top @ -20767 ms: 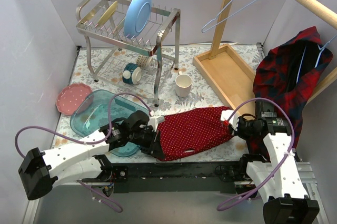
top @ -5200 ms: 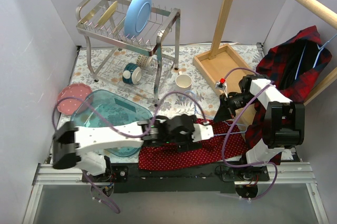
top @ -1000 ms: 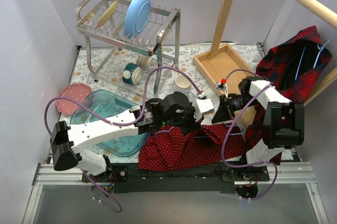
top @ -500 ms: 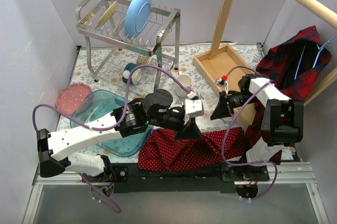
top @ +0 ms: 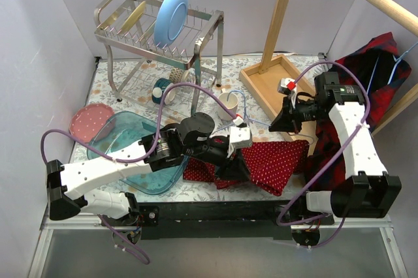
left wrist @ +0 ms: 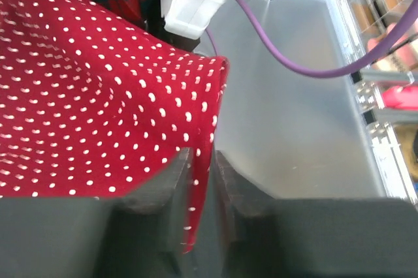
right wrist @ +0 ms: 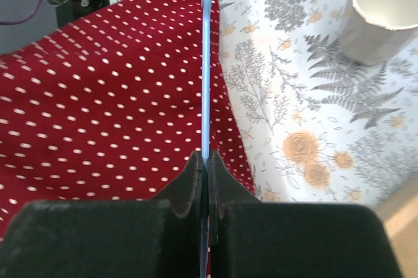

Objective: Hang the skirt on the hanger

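The floral worktop carries the skirt near its front edge, at about five o'clock from the middle. The cloth is bunched and partly lifted rather than spread flat. The left fingers sit over the skirt's middle, close together, with a narrow fold of the dotted hem pinched between them. The right fingers hang at the skirt's one o'clock and are pressed together on the thin blue wire of the hanger. From them the wire runs toward ten o'clock along the skirt's edge. Whether it passes inside the garment or only lies across it cannot be told.

The weak point looks to be the left hold. Only a sliver of hem is caught, so any pull from the hanger side could drag it free and drop the cloth in a heap. The wire is thin and smooth, so it may swivel in the right grip under the fabric's weight and tip the skirt off. The white cup stands just beyond the cloth at eleven o'clock, where a wide swing of the hanger could knock it.
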You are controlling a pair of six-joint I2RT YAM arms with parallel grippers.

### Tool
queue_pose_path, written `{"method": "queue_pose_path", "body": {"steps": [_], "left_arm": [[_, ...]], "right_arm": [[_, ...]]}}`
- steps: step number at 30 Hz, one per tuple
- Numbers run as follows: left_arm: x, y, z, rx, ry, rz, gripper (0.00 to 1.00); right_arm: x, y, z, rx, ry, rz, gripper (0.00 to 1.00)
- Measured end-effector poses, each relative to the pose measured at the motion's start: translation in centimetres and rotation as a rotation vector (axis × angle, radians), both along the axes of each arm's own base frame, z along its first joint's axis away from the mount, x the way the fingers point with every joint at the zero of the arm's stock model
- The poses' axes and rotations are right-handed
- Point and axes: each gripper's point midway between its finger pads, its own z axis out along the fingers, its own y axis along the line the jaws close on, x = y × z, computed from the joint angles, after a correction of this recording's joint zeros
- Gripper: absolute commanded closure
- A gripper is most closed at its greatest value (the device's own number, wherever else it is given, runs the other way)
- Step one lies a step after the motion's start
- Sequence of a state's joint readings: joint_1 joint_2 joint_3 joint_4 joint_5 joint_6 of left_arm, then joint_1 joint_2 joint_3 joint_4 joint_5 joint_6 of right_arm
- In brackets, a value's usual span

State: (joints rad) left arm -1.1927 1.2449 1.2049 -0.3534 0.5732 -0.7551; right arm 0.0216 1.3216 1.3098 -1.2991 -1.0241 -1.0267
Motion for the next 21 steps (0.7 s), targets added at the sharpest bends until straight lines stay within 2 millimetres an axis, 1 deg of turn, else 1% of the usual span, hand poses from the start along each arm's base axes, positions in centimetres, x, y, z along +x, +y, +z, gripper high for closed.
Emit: {"method": "queue_pose_path", "body": {"steps": [1,2,3,4,7,9,11,13,15,16,17,20,21], "left_arm": [[0.0,0.0,0.0,-0.002,-0.002,-0.005,0.51],[-0.1,0.0,0.1,-0.005,0.001,-0.006,0.47],[-0.1,0.0,0.2,-0.008,0.007,-0.001,0.38],[-0.1,0.1,0.5,-0.016,0.003,0.004,0.34],[0.5,0.8,1.4,-0.044,-0.028,0.055,0.30],[1.0,1.6,2.2,-0.070,-0.053,0.100,0.28],[1.7,2.7,3.6,-0.105,-0.087,0.162,0.23],[2.6,3.8,4.9,-0.143,-0.124,0.238,0.20],[3.5,4.6,5.2,-0.158,-0.145,0.304,0.17],[4.1,5.1,5.0,-0.158,-0.155,0.345,0.16],[4.7,5.4,4.4,-0.149,-0.159,0.387,0.13],[6.3,6.5,1.3,-0.090,-0.161,0.502,0.08],[6.9,6.9,0.2,-0.066,-0.159,0.540,0.07]], "right_arm": [[-0.1,-0.1,0.6,-0.005,-0.022,-0.006,0.99],[-0.2,-0.1,1.1,-0.010,-0.039,-0.011,0.99],[-0.3,-0.2,1.6,-0.015,-0.053,-0.019,0.99],[-0.4,-0.3,2.1,-0.021,-0.069,-0.025,0.99],[-0.9,-0.6,3.4,-0.041,-0.107,-0.049,0.99],[-1.2,-0.8,4.7,-0.056,-0.149,-0.070,0.99],[-1.4,-1.0,6.3,-0.063,-0.202,-0.090,0.99],[-1.7,-1.3,8.3,-0.076,-0.265,-0.119,0.99],[-2.1,-1.5,10.6,-0.080,-0.329,-0.151,0.99],[-2.3,-1.7,11.7,-0.083,-0.364,-0.170,0.99],[-2.5,-1.8,12.7,-0.082,-0.390,-0.187,0.99],[-3.3,-2.2,14.6,-0.079,-0.443,-0.242,0.99],[-3.5,-2.3,14.9,-0.080,-0.452,-0.256,0.99]]}}
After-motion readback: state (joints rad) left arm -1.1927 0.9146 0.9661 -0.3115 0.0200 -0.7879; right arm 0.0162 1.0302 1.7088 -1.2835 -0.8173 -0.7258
